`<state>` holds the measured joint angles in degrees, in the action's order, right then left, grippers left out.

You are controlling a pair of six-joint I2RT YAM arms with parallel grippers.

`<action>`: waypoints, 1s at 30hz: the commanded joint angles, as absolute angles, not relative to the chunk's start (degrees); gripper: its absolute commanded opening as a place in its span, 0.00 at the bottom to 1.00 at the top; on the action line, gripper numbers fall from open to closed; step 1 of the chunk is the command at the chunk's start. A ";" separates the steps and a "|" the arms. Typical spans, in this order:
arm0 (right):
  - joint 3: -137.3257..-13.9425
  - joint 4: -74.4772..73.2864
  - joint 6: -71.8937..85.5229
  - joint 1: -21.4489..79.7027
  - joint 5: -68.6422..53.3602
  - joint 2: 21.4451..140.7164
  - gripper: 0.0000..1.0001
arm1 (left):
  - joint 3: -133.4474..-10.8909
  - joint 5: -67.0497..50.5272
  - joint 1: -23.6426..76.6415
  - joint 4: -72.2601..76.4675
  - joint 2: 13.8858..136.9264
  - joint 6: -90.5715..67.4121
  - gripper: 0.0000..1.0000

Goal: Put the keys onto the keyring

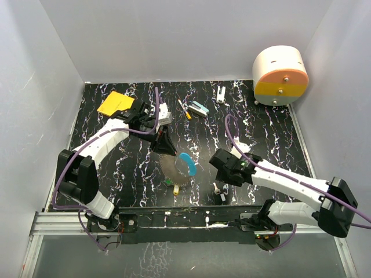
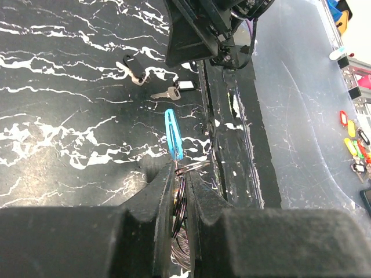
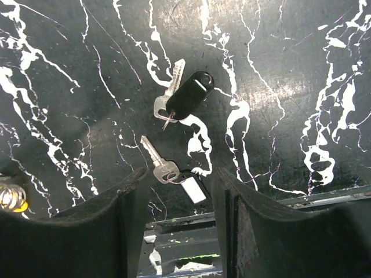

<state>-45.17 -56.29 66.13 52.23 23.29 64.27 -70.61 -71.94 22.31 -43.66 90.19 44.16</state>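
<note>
The left gripper [image 2: 179, 182] is clamped on the keyring [image 2: 173, 133], whose blue arc juts past the fingertips. The right gripper [image 3: 181, 176] hangs with its fingers apart over two silver keys [image 3: 157, 162] on the black marbled table [image 3: 301, 69].

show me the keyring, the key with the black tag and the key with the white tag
keyring [image 2: 173, 134], left wrist view, on its blue plastic arc
key with the black tag [image 3: 191, 95], right wrist view, on the black tag
key with the white tag [image 3: 164, 170], right wrist view, on its silver head
</note>
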 commanded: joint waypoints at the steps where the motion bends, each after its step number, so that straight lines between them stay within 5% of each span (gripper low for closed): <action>1: -45.09 -51.59 66.36 51.23 22.36 67.14 0.47 | -69.19 -73.90 21.72 -40.87 86.52 39.95 0.00; 15: -43.14 -47.20 64.30 50.18 9.67 71.45 0.40 | -68.32 -72.73 21.26 -41.22 85.54 40.23 0.00; 30: -41.31 -48.52 61.80 50.25 9.82 71.97 0.36 | -67.51 -72.72 21.12 -39.81 85.58 39.73 0.00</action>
<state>-41.34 -49.47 62.76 50.35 9.04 72.01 -67.48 -69.67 21.47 -39.83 88.68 40.21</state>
